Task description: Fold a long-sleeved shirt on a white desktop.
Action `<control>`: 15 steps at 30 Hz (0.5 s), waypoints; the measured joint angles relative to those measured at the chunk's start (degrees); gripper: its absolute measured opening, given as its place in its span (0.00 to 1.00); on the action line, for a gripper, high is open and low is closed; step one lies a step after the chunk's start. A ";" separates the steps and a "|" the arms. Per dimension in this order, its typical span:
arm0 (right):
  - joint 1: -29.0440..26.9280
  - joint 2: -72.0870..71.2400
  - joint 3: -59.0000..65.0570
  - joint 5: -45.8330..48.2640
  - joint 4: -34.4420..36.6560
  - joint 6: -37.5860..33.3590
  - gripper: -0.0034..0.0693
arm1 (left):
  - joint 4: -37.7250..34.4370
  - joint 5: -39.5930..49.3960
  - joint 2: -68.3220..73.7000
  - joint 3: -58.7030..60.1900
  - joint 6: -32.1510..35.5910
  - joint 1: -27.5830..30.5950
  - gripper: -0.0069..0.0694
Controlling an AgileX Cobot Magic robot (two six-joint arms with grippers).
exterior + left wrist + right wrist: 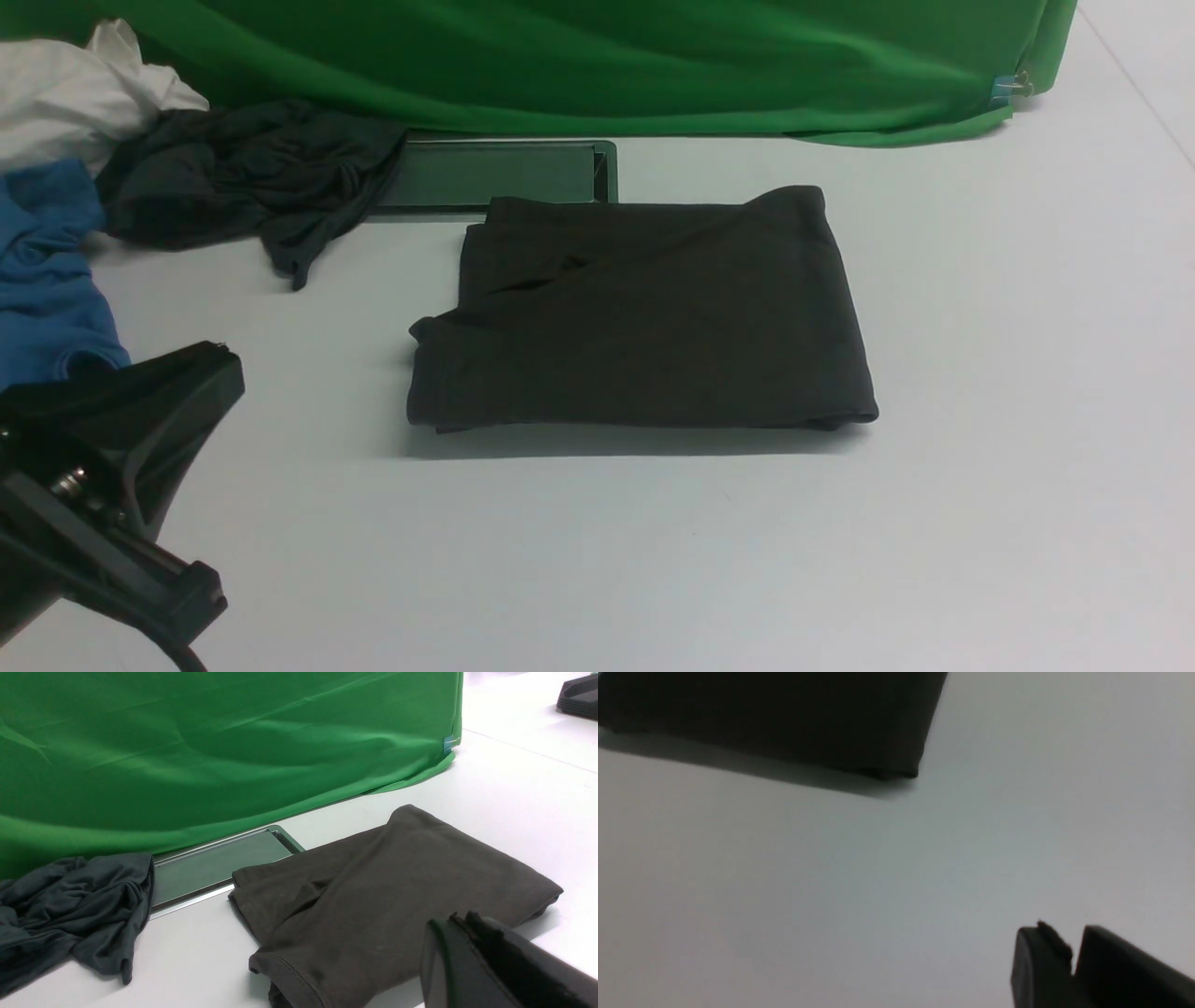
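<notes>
Frontally, the long-sleeved shirt (644,317) lies as a folded dark rectangle at the middle of the white desktop (980,467), its print hidden; it looks soft, light and limp, likely to sag or slip open if lifted by one corner, so I would take hold at two corners of the near edge through all the layers; the left gripper (140,467) hangs high at the near left, apart from the cloth, and whether it is released or clenched I cannot tell here; the right gripper does not show in this view; behind the shirt a shallow metal tray (495,175) appears to hold nothing, though a crumpled dark grey garment (252,187) overlaps its end, with blue (47,271) and white (75,93) cloth beyond.

From the left wrist, the gripper's fingers (490,961) look pressed together, grasping nothing, well apart from the shirt's hem; the tray again appears bare.

From the right wrist, the right gripper (1073,961) shows fingers nearly clenched, grasping nothing, well apart from the shirt's corner.
</notes>
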 joint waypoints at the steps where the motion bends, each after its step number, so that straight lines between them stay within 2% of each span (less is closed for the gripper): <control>1: 0.00 -1.83 0.25 0.00 0.00 0.15 0.20 | 0.00 0.00 0.00 0.00 0.00 0.00 0.11; 12: 0.00 -9.28 0.37 -1.91 -0.96 0.53 0.22 | 0.00 0.01 0.00 0.00 0.00 0.00 0.11; 15: -0.71 -11.05 2.19 -6.06 -1.41 0.15 0.14 | 0.05 0.01 0.00 0.00 0.33 0.00 0.11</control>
